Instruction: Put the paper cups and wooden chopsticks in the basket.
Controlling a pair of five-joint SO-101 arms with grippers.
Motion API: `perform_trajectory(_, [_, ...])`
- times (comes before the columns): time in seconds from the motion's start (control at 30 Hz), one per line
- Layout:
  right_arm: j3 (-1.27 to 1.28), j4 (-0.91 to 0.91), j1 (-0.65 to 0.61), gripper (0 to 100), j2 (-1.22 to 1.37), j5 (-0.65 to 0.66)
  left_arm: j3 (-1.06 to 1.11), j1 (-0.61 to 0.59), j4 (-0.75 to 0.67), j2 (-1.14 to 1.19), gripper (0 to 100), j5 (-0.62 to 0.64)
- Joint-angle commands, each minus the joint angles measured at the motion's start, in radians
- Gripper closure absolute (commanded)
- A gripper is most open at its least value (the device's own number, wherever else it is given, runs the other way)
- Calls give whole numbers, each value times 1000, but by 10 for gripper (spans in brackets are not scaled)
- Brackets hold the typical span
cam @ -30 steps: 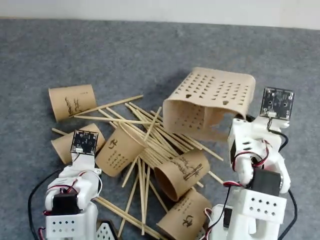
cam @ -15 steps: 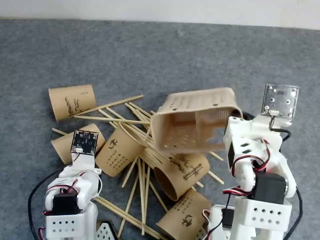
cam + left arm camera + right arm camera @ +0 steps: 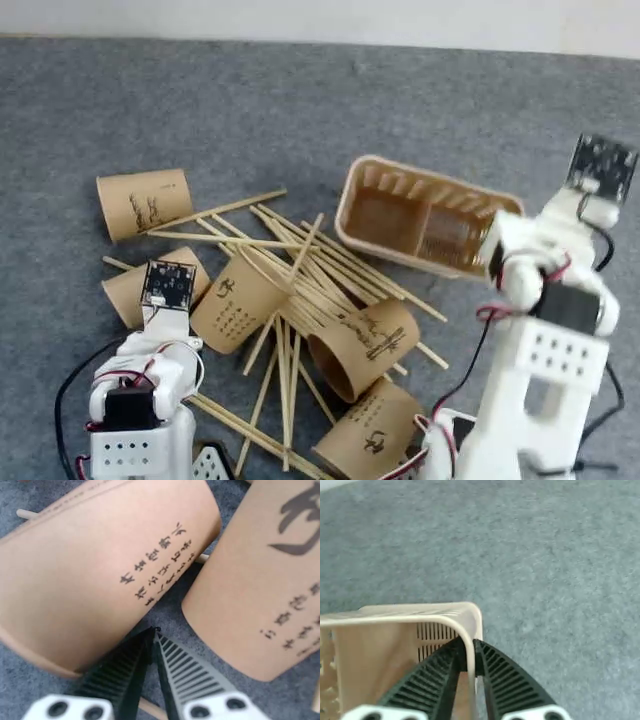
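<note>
A perforated beige basket (image 3: pixel 430 215) stands with its opening up at the right of the grey mat. My right gripper (image 3: pixel 468 655) is shut on the rim of the basket (image 3: pixel 405 625) at its right end. Several brown paper cups lie on their sides: one at far left (image 3: pixel 145 203), one under my left arm (image 3: pixel 125 290), one beside it (image 3: pixel 238 300), and two near the front (image 3: pixel 365 345) (image 3: pixel 372 430). Wooden chopsticks (image 3: pixel 290 265) lie scattered among them. My left gripper (image 3: pixel 155 632) is shut and empty, its tips at the gap between two cups (image 3: pixel 100 575) (image 3: pixel 265 590).
The grey mat (image 3: pixel 300 110) is bare toward the back and at the far right. Chopsticks lie near the basket's front edge. The bases of both arms stand at the front edge.
My right arm has turned the basket from lying tipped over to opening-up and swung to the right with it. The left arm, cups and chopsticks have not moved.
</note>
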Motion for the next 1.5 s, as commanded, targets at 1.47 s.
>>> perform_trajectory(1.47, [-223, 667, -843, 826, -202, 175, 19, -10, 8, -5, 986, 5])
